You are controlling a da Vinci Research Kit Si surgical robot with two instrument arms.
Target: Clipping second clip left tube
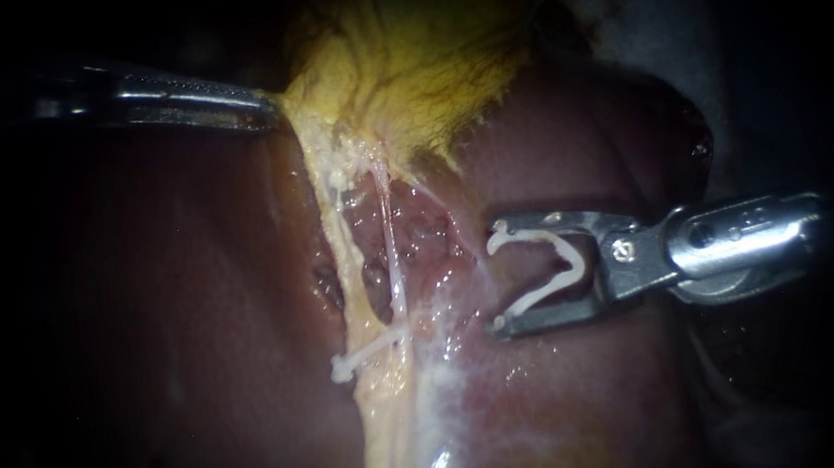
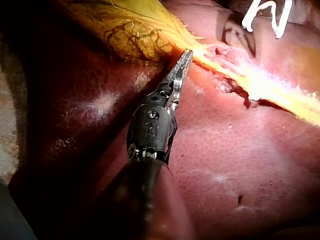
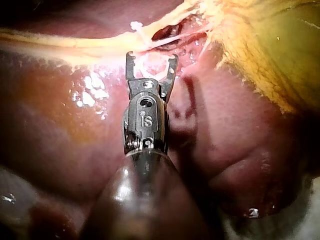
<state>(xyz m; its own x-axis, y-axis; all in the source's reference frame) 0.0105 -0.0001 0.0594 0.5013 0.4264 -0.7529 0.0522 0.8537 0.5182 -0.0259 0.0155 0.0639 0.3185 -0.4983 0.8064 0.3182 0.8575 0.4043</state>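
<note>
Reddish wet liver [image 1: 616,402] frames tube [image 1: 389,261] and clip [image 1: 367,354], darkness all around.

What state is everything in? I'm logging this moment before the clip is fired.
Left tool: shut on gallbladder edge.
Right tool: shut on loaded clip, short of the tube.
Loaded clip: open.
Placed clip: closed across the tube.
Tube: taut, one clip on it.

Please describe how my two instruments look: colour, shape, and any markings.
The left instrument has slim, tapering silver jaws with ridged edges, a dark grey wrist with small screws, and a dark shaft. The right instrument has broader forked silver jaws, a rounded steel wrist with a pin hole and small mark, and a dark glossy shaft.
</note>
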